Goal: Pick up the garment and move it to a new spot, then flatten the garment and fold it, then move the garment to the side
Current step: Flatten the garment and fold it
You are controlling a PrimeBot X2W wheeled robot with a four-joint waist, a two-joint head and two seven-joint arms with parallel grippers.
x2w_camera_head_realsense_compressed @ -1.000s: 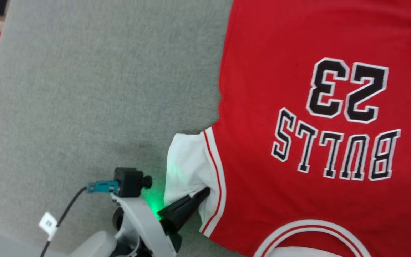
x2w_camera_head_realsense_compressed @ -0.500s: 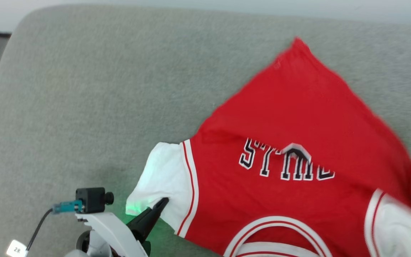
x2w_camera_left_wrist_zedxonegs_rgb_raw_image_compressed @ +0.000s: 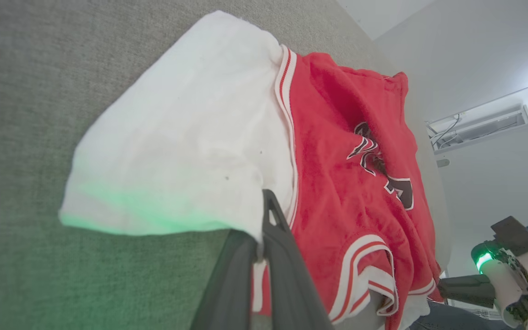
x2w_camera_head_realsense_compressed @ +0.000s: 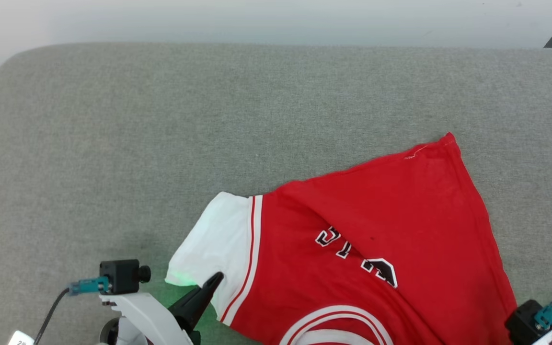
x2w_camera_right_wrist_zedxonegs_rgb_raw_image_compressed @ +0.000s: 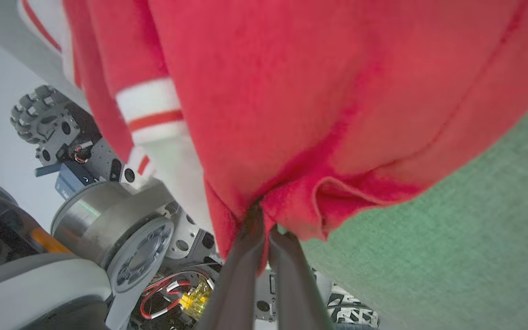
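My left gripper (x2w_camera_head_realsense_compressed: 215, 280) is clamped tight on the white sleeve (x2w_camera_head_realsense_compressed: 216, 235) of the garment (x2w_camera_head_realsense_compressed: 381, 230). My right gripper (x2w_camera_right_wrist_zedxonegs_rgb_raw_image_compressed: 262, 223) is pinched closed on a bunched red edge. The garment lies rumpled at the near right of the grey desk (x2w_camera_head_realsense_compressed: 113, 143), lettering creased — its collar end spills past the near edge, in front of the robot's base (x2w_camera_right_wrist_zedxonegs_rgb_raw_image_compressed: 108, 229) and wheel (x2w_camera_right_wrist_zedxonegs_rgb_raw_image_compressed: 35, 114).

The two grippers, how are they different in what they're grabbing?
The left gripper pinches the white sleeve, while the right gripper pinches bunched red cloth. The left gripper is over the grey surface, while the right gripper looks to be at that surface's edge. Both are shut on the same garment.
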